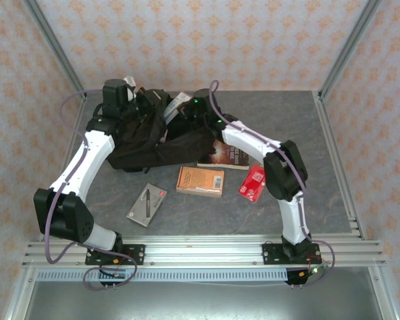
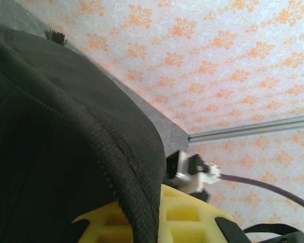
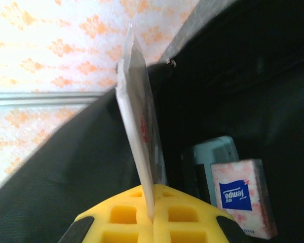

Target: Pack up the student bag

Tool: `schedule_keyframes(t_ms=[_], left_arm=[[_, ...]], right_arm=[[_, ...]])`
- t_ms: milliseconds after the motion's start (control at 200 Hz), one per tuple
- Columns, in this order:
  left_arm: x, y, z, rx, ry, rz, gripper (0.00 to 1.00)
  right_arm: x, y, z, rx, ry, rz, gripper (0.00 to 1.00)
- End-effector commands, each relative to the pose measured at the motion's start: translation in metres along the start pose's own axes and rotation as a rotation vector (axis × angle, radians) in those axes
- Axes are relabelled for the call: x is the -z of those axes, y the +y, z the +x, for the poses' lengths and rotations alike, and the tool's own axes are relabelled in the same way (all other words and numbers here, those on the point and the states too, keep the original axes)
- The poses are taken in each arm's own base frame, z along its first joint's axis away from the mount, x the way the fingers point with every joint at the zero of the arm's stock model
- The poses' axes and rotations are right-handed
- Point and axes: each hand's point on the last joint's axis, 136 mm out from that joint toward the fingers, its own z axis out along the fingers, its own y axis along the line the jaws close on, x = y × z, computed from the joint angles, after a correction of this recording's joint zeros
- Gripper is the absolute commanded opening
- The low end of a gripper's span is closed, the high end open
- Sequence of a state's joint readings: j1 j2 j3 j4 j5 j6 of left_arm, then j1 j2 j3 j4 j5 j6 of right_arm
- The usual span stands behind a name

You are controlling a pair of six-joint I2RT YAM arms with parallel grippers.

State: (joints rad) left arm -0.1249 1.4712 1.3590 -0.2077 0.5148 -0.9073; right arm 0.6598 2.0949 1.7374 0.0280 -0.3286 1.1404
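one student bag [image 1: 153, 143] lay by the table's [image 1: 313, 133] far left corner. left gripper [image 2: 158, 205] pinched its rim; right gripper [image 3: 153, 205] pinched a thin white packet [image 3: 139, 126] at its mouth. table's right edge was bare.

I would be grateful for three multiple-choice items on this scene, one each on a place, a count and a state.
1. Where is the Tempo tissue pack? A) on the table B) inside the student bag C) on a shelf
2. How many items lie on the table outside the bag? A) two B) four C) six
3. What is the right gripper doing? A) standing open B) shut on nothing C) shut on a thin white packet
Answers: 1 B, black bag walls surround it. 2 B, dark book, orange book, red pack, grey case. 3 C, it pinches the packet's edge.
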Motion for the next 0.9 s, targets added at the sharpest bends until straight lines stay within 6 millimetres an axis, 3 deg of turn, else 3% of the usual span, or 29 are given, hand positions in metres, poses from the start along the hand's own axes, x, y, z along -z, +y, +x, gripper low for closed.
schedule_keyframes(t_ms=[0, 110, 225, 355, 490, 631, 896], left_arm=[[0.010, -0.034, -0.018, -0.067, -0.067, 0.077, 0.00], [0.008, -0.032, -0.019, -0.076, -0.068, 0.065, 0.00], [0.007, -0.030, -0.019, -0.079, -0.069, 0.060, 0.00], [0.008, -0.028, -0.019, -0.083, -0.073, 0.052, 0.00], [0.010, -0.025, -0.022, -0.086, -0.082, 0.042, 0.00], [0.011, -0.019, -0.023, -0.085, -0.092, 0.025, 0.00], [0.008, -0.010, -0.021, -0.071, -0.084, 0.002, 0.00]], right_arm=[[-0.025, -0.007, 0.032, -0.012, 0.050, 0.035, 0.00], [-0.046, -0.007, 0.067, 0.023, 0.129, 0.065, 0.00], [-0.050, -0.004, 0.080, 0.046, 0.161, 0.064, 0.45], [-0.032, 0.002, 0.066, 0.099, 0.127, 0.061, 0.63], [-0.007, 0.007, 0.047, 0.156, 0.100, 0.066, 0.71], [0.027, 0.005, 0.026, 0.248, 0.081, 0.088, 0.73], [0.114, -0.012, 0.002, 0.540, 0.019, 0.252, 0.74]])
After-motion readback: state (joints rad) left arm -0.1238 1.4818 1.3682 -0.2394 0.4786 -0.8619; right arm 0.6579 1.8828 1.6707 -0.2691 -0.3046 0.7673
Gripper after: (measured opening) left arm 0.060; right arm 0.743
